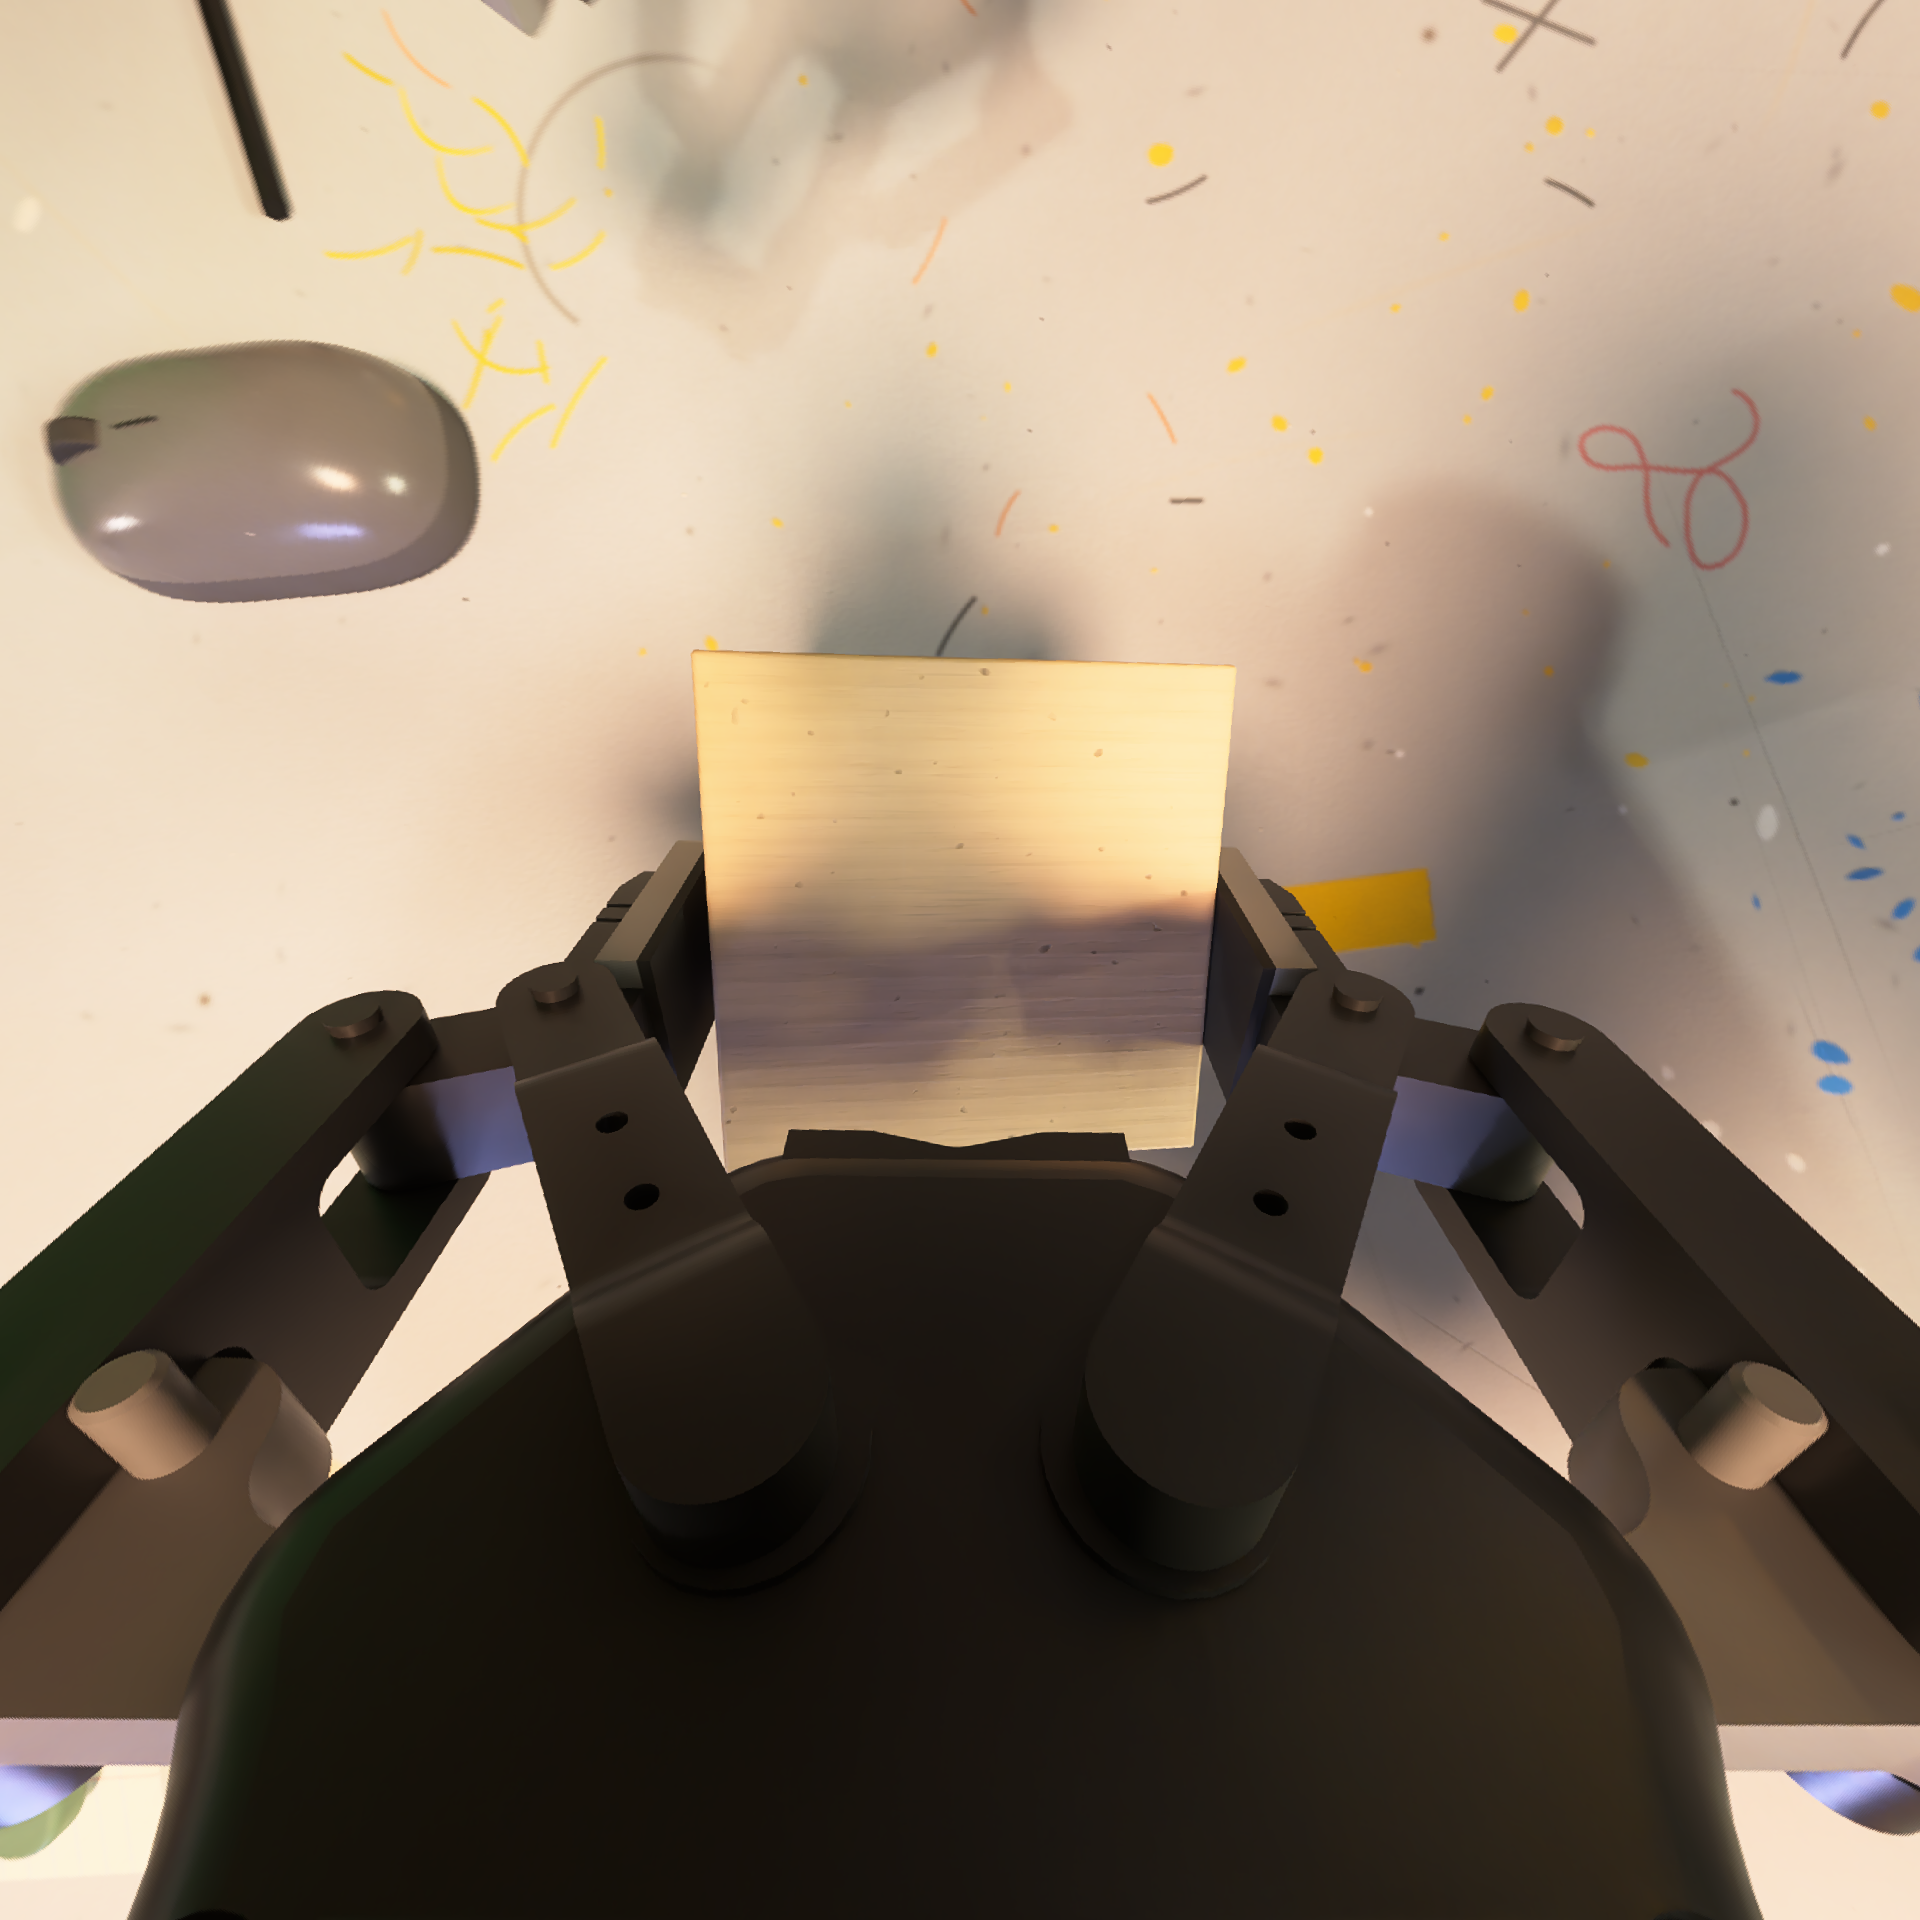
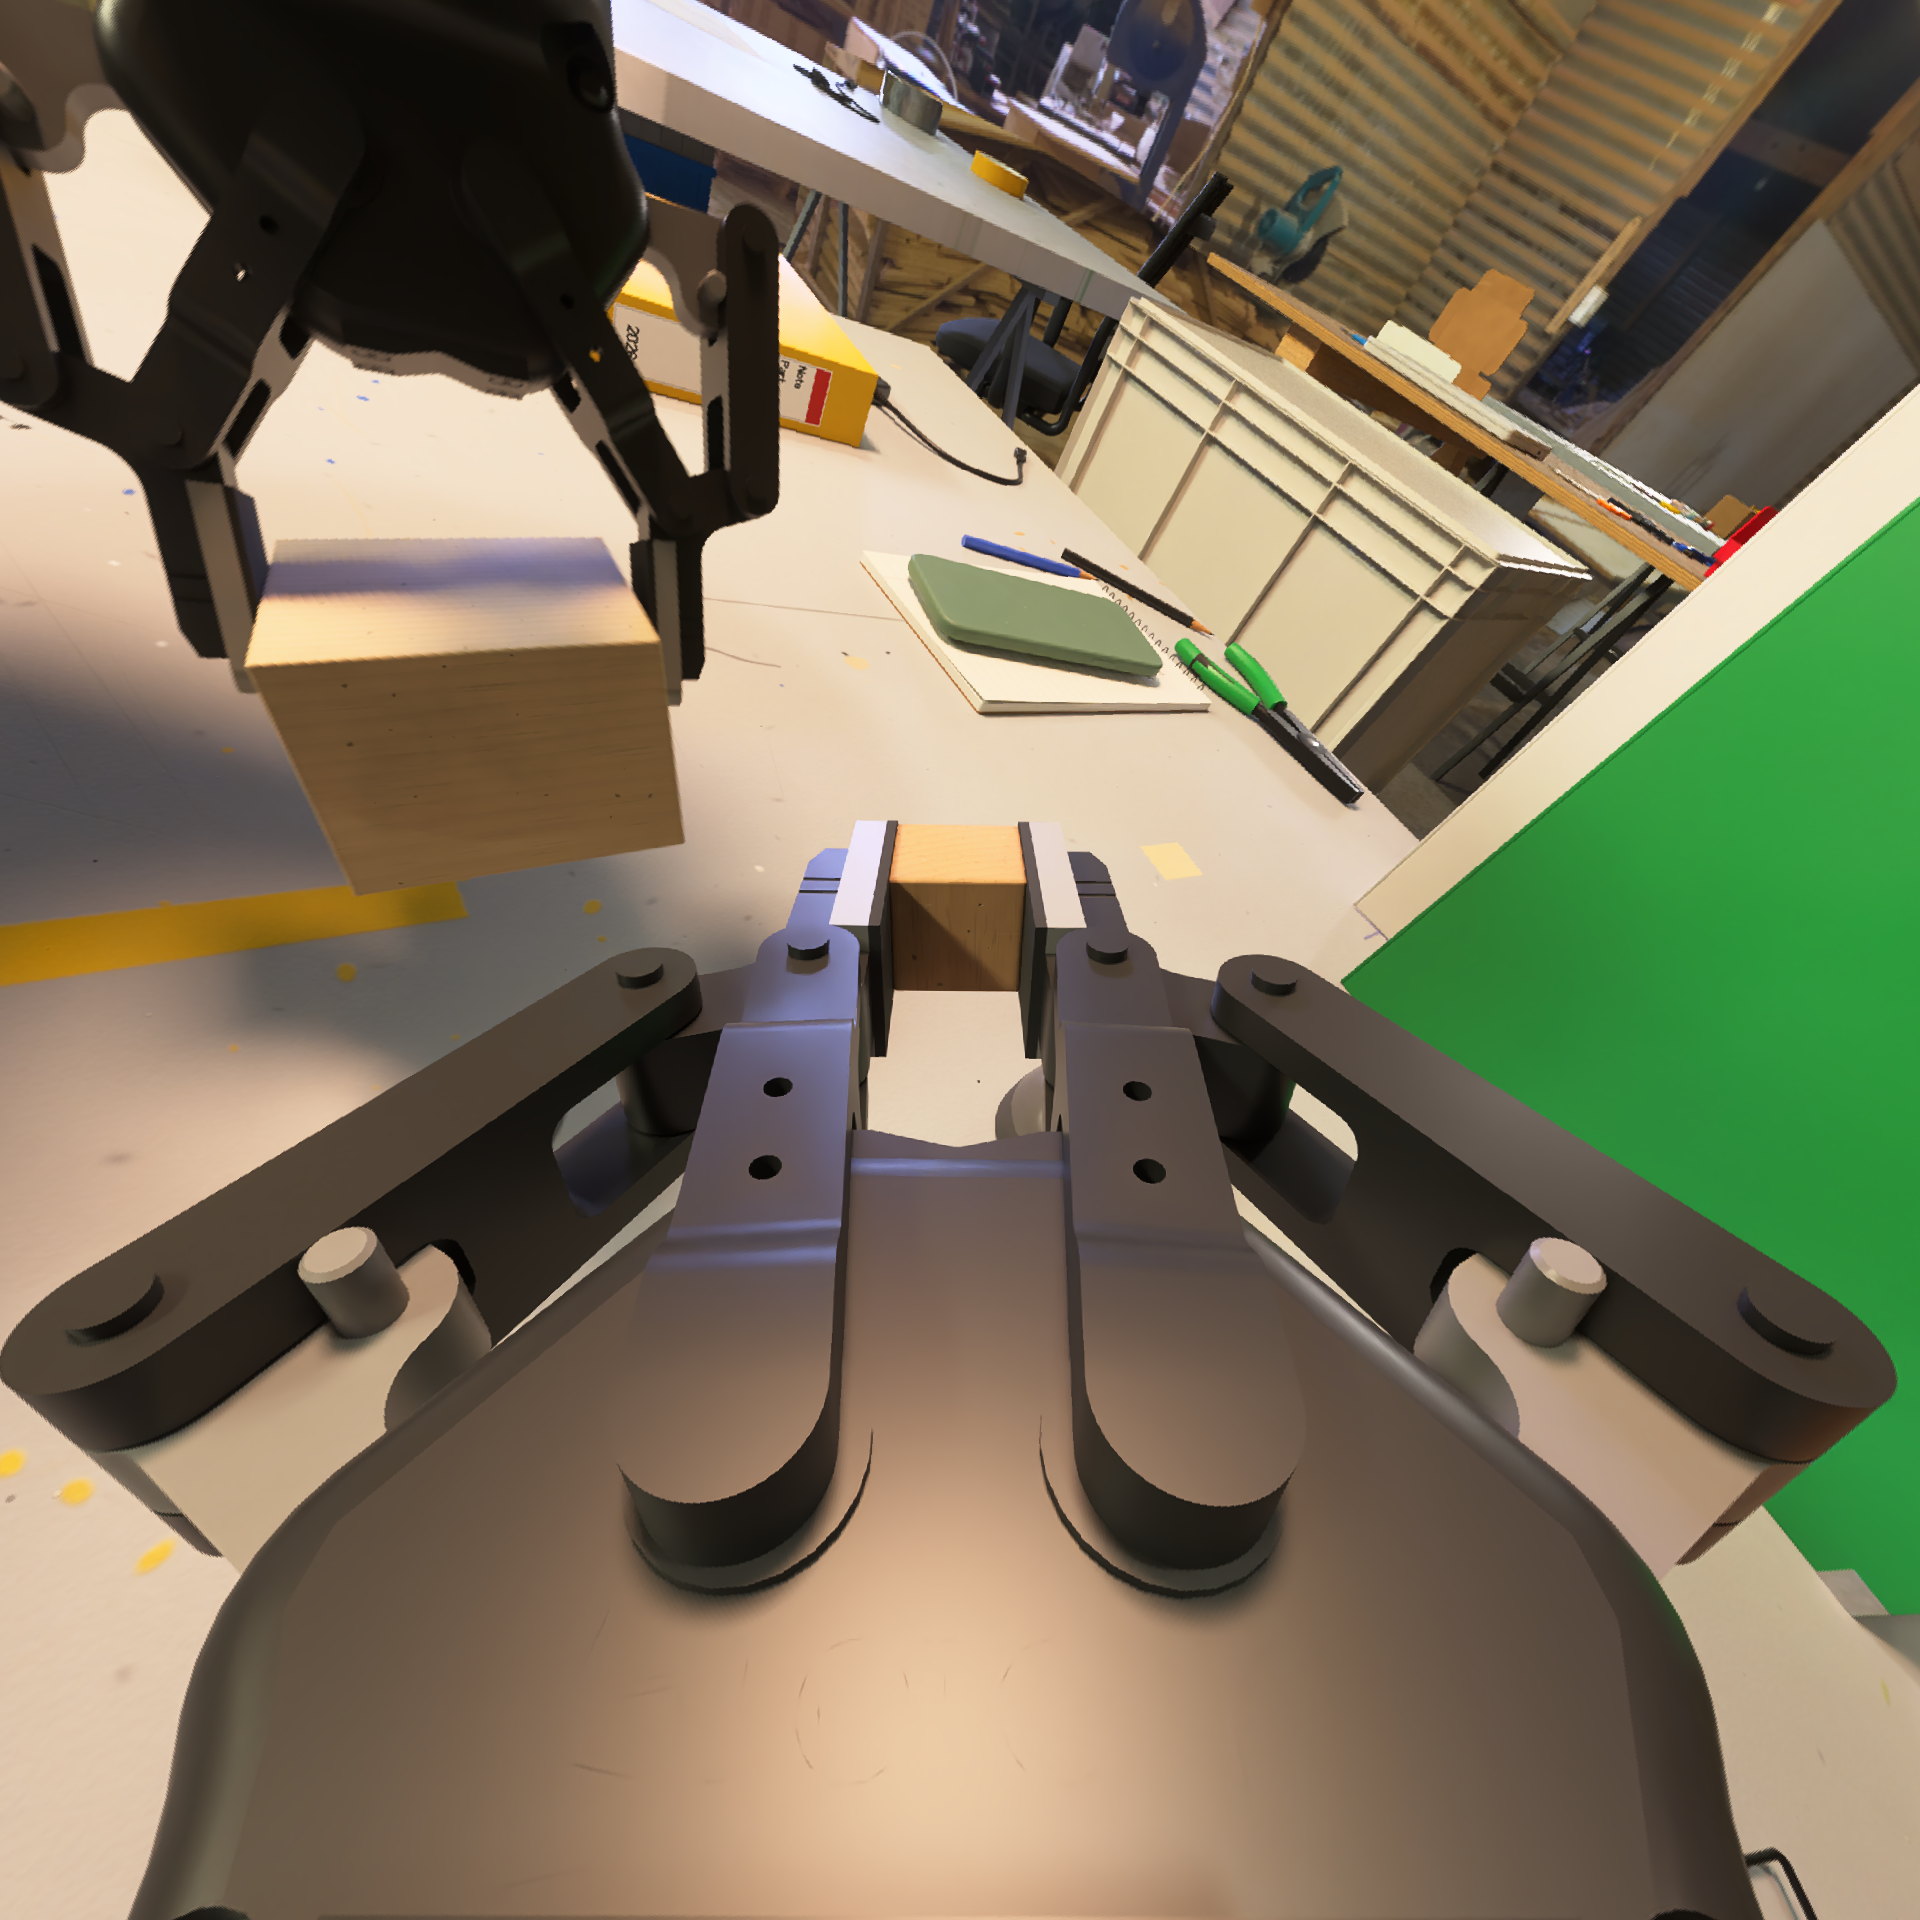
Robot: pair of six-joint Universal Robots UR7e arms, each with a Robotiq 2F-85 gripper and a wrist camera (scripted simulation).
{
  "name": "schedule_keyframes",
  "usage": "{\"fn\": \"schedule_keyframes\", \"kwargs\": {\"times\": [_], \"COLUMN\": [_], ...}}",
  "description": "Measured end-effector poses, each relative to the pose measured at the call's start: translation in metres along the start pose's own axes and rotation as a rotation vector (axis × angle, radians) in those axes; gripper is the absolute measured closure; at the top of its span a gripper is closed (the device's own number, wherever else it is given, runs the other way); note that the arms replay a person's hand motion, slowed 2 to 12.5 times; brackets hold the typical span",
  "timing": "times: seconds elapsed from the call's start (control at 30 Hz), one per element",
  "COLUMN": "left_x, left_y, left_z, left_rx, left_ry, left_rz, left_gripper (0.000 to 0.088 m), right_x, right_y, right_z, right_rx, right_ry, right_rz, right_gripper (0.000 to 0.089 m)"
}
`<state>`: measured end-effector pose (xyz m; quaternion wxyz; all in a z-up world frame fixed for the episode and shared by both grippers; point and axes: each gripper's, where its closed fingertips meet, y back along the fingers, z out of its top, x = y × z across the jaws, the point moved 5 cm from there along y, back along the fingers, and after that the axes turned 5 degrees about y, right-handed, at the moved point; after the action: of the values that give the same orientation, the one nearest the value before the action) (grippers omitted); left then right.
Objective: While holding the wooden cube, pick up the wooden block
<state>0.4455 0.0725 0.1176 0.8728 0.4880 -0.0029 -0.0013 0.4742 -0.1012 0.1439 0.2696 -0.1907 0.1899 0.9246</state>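
Note:
My left gripper is shut on a large pale wooden block, its pads pressed on the block's left and right sides, held above the table. The right wrist view shows the same gripper holding the block clear of the table, up and to the left. My right gripper is shut on a small wooden cube at its fingertips, low over the table.
A grey mouse lies at the left. A yellow tape strip runs under the block. A notebook with a green pad, green-handled pliers, a yellow binder and a green panel stand ahead or to the right.

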Motion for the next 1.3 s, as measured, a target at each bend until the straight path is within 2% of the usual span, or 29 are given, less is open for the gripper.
{"fn": "schedule_keyframes", "kwargs": {"times": [0.3,0.6,0.9,1.3], "left_x": [0.010,0.010,0.022,0.035], "left_y": [0.017,0.036,0.042,0.034], "left_z": [0.004,0.010,0.000,0.003], "left_rx": [-0.088,-0.201,-0.173,-0.147], "left_ry": [0.018,0.033,0.070,0.078], "left_rz": [0.061,0.030,0.102,0.217], "left_gripper": [0.0150,0.0150,0.0150,0.0150], "right_x": [0.002,0.003,0.005,0.012], "right_y": [-0.001,-0.001,-0.003,-0.005], "right_z": [-0.002,-0.004,-0.006,0.001], "right_rx": [0.011,0.018,0.032,0.014], "right_ry": [0.001,-0.001,0.002,-0.006], "right_rz": [0.023,0.033,0.049,0.103], "right_gripper": [0.0694,0.0694,0.0694,0.0694]}}
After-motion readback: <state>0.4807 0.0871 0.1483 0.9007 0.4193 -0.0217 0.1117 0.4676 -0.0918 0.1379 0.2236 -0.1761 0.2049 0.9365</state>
